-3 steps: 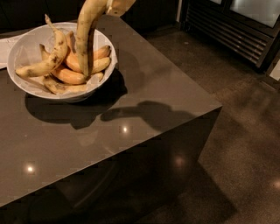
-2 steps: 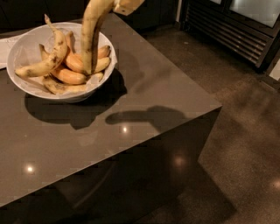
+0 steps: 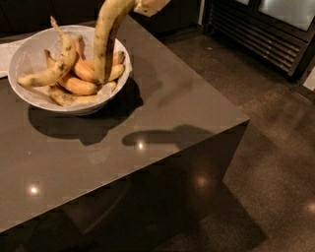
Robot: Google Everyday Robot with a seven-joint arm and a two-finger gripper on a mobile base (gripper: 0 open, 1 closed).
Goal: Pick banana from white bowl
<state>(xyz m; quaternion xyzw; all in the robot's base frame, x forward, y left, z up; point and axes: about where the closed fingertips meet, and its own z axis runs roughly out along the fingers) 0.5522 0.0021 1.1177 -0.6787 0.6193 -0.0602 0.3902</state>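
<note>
The banana [image 3: 106,39], long, curved and pale yellow with a dark streaked side, hangs nearly upright. Its lower tip is just above the other fruit in the white bowl [image 3: 19,56]. My gripper [image 3: 150,6] shows only partly at the top edge, a pale part shut on the banana's upper end, above the bowl's right rim. The bowl stands at the back left of the dark table [image 3: 167,98]. It holds a spotted banana with a long thin stem [image 3: 54,71] and short orange-yellow bananas [image 3: 81,86].
The table's right edge and front corner [image 3: 243,120] drop to a dark speckled floor [image 3: 275,157]. A black cabinet with a slatted grille [image 3: 256,34] stands at the back right. A white sheet [image 3: 5,56] lies left of the bowl.
The banana has risen a little and shifted slightly right in the gripper. Its shadow on the table has moved right. The bowl and the other bananas have not moved.
</note>
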